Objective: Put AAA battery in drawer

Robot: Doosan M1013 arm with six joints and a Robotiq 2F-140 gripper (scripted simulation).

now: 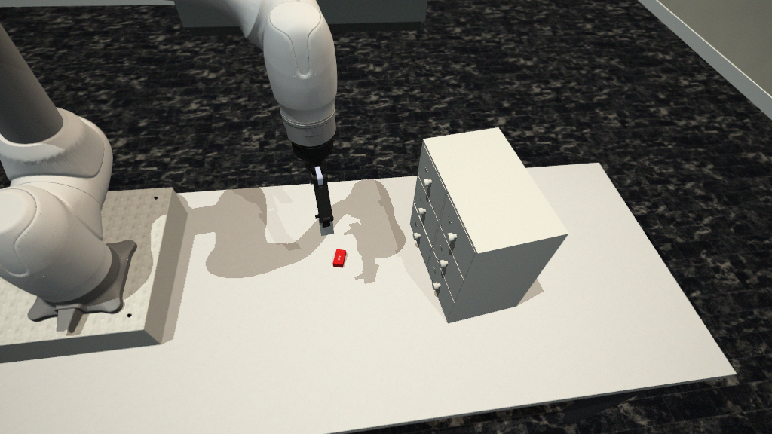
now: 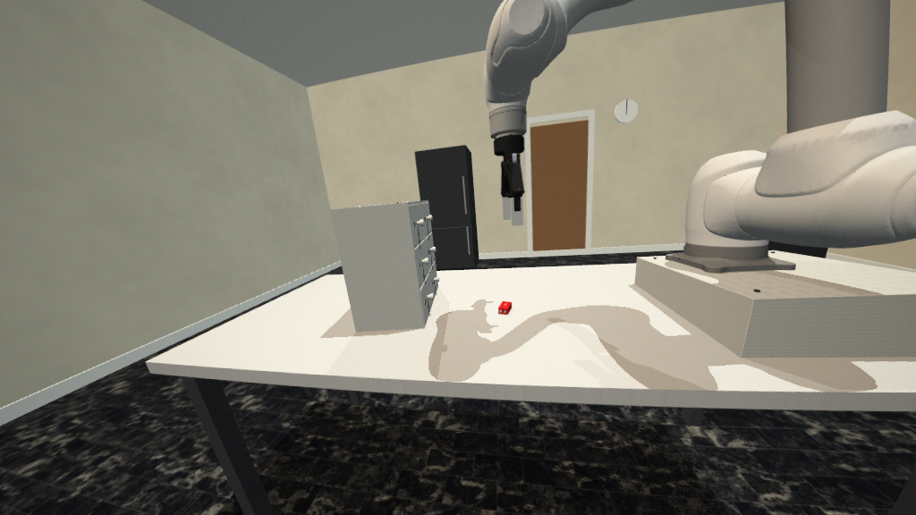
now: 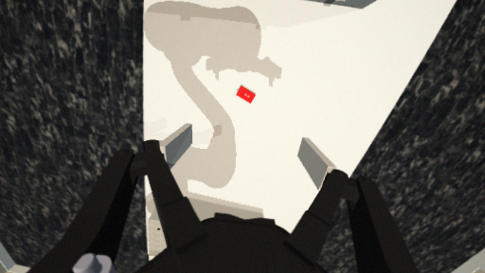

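No AAA battery can be made out in any view. The small grey chest (image 1: 507,280) (image 2: 384,268) stands upright; only its edge shows at the top of the wrist view (image 3: 352,3). Its several drawers, in two columns with white knobs, look pushed in. Their front marks are too small to read, so I cannot tell which is B. My gripper (image 1: 326,226) (image 2: 512,215) (image 3: 245,139) is wide open and empty, high above the table, on the side of the drawer fronts.
A small red block (image 1: 338,258) (image 2: 504,307) (image 3: 245,94) with light dots lies on the white table (image 1: 270,350) (image 2: 256,339) in front of the drawers. The arm's raised base block (image 1: 81,345) (image 2: 691,314) stands at the table's other end. Arm shadows cross the table.
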